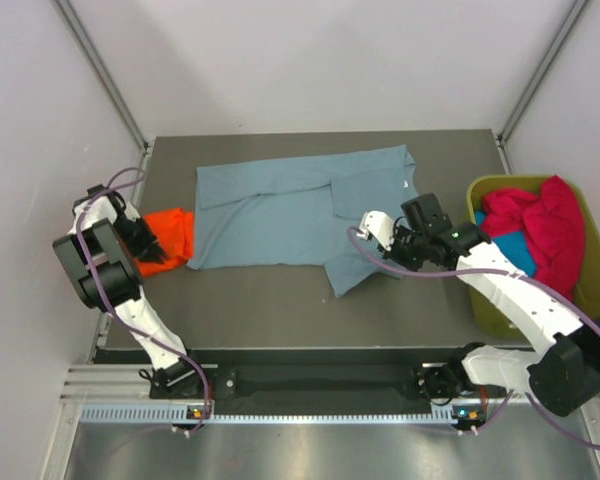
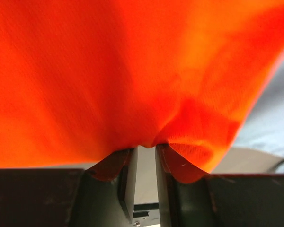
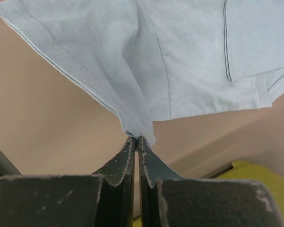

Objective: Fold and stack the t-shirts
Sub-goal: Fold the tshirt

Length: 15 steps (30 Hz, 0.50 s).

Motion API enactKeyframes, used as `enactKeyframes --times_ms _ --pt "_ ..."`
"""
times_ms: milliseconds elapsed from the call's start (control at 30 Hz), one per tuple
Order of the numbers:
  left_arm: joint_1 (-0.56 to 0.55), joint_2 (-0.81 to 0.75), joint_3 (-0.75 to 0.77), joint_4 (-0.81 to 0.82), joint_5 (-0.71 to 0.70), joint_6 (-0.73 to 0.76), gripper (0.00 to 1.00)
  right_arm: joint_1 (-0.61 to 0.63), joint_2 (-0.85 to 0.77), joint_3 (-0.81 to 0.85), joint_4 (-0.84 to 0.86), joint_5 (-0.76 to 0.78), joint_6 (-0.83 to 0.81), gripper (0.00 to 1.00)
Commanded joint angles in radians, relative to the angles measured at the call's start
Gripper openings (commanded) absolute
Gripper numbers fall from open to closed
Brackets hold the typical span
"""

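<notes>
Right gripper (image 3: pixel 137 140), closest to the lens, was clamped on a hem corner of the grey-blue shirt (image 3: pixel 180 61), lifting that edge off the table (image 1: pixel 260 310), probably to carry it over as a fold. Left gripper (image 2: pixel 146 147) pinched a pucker of the orange shirt (image 2: pixel 132 71), bundled at the table's left edge. Beyond, the crimson shirt (image 1: pixel 540 225) and teal shirt (image 1: pixel 510 250) waited in the green bin (image 1: pixel 500 181).
</notes>
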Motion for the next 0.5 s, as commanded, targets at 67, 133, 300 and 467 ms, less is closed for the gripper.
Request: enactKeyframes --times_ms 67,133,300,467 --pt "0.007 0.119 0.127 0.053 -0.114 -0.049 0.25 -0.028 0.005 0.009 0.033 -0.007 0.017 0.0" --pt "0.009 0.156 0.176 0.063 -0.14 -0.054 0.24 -0.036 0.007 0.015 0.028 -0.007 0.021 0.0" --pt "0.012 0.216 0.258 0.092 -0.145 -0.063 0.24 -0.056 0.015 0.02 0.026 -0.007 0.029 0.0" --pt "0.01 0.259 0.332 0.089 -0.148 -0.043 0.24 -0.062 0.028 0.035 0.019 -0.007 0.031 0.0"
